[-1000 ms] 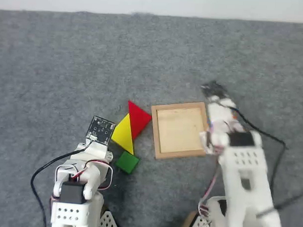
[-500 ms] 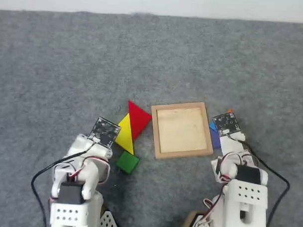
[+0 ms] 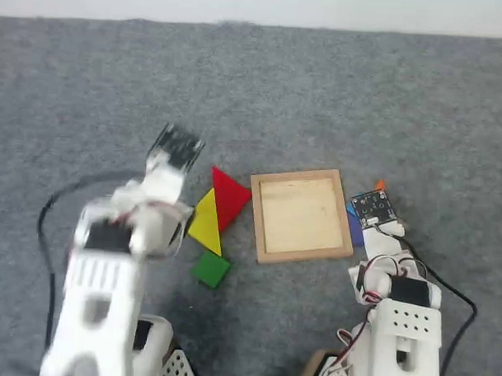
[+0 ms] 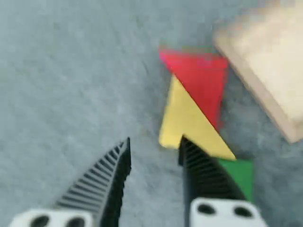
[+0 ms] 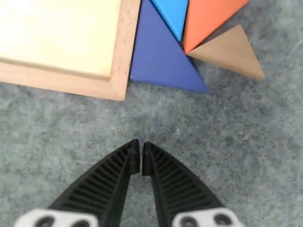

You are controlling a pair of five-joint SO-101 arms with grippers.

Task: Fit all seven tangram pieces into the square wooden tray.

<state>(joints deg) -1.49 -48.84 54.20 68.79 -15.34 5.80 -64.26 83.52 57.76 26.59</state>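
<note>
Left pincer (image 4: 154, 144) hovers open beside the yellow triangle (image 4: 189, 124); right pincer (image 5: 141, 144) hangs closed near the wooden tray (image 5: 124, 47).

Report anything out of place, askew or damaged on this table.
Nothing stands out. The wooden tray is empty and flat; the red triangle, yellow triangle and green square lie on the carpet at one side, the dark blue triangle, light blue piece, orange piece and tan triangle at the other. No damage shows.

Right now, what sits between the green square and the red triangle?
The yellow triangle lies between the green square and the red triangle, as the high view shows.
</note>
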